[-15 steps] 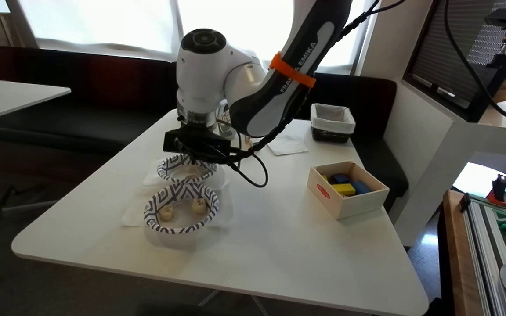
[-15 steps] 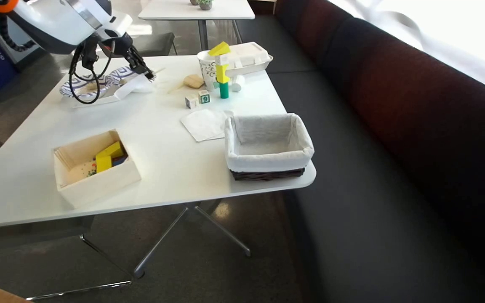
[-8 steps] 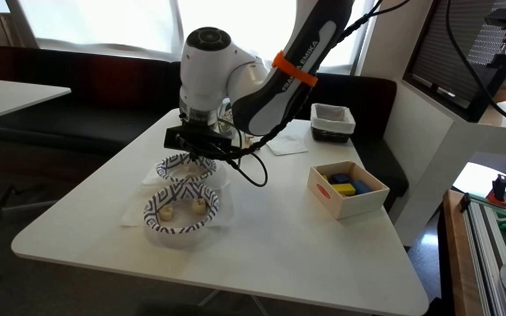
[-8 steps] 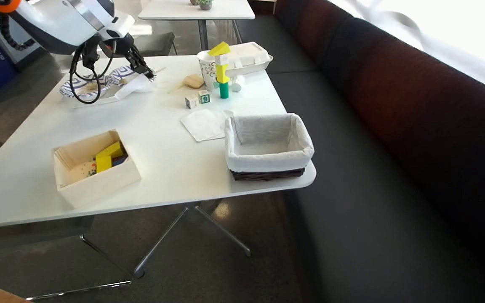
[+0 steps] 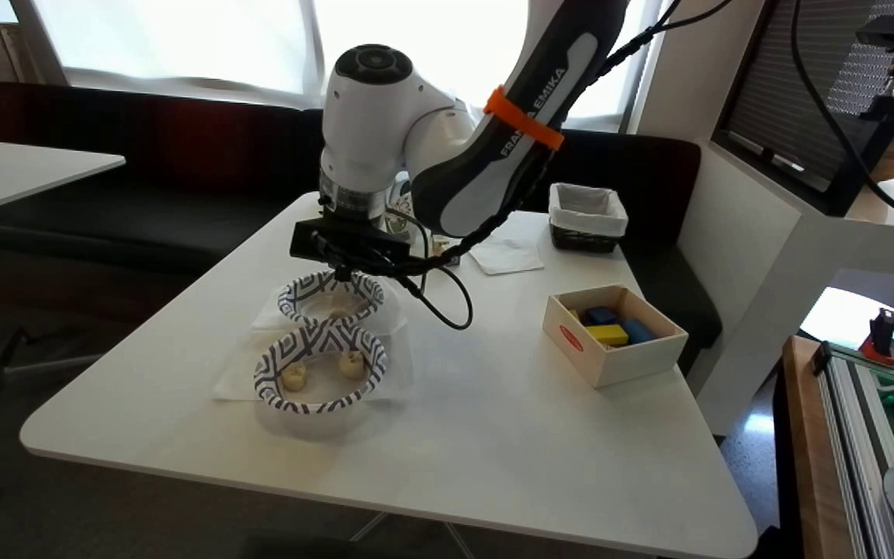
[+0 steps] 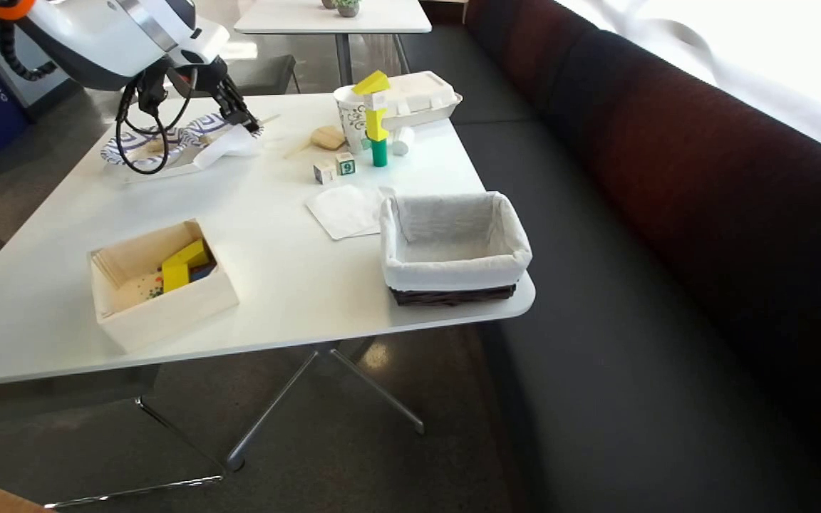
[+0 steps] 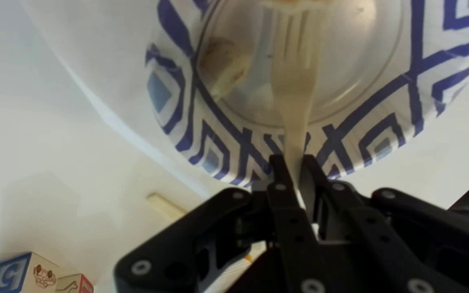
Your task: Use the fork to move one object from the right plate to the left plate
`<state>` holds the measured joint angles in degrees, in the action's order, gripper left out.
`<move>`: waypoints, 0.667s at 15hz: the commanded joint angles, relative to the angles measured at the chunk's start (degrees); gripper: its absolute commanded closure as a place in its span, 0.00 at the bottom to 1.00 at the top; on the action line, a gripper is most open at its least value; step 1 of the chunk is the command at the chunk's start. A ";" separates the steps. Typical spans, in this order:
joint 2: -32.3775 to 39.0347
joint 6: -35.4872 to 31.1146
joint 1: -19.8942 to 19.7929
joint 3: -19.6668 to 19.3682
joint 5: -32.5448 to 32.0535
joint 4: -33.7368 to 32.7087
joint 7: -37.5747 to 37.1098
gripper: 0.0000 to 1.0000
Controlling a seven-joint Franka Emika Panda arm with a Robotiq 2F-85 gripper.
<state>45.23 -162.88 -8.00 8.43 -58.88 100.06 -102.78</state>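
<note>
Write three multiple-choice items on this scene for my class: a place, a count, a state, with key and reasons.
1. Where are the tines of the fork?
A. Over or in a patterned plate
B. In the wooden box
C. In the basket

2. How many pale food pieces show in the other plate?
A. None
B. Five
C. Two

3. How is the gripper?
A. Wide open
B. Shut on the fork
C. Shut on a block

1 A: the wrist view shows them against the plate's inside.
2 C: an exterior view shows a pair.
3 B: the wrist view shows the fork's handle pinched.
</note>
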 commanded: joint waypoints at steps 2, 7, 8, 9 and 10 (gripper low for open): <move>-1.61 -0.60 -2.52 2.79 1.69 2.67 1.61 0.97; -2.80 -0.08 -4.71 5.15 2.44 3.99 2.52 0.97; -3.04 0.17 -4.84 5.22 2.28 4.03 2.26 0.97; -3.19 0.20 -5.32 5.73 2.44 4.24 2.48 0.97; -3.40 0.36 -5.54 5.92 2.34 4.39 2.37 0.97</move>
<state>43.56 -162.88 -11.93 12.70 -58.29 102.04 -101.91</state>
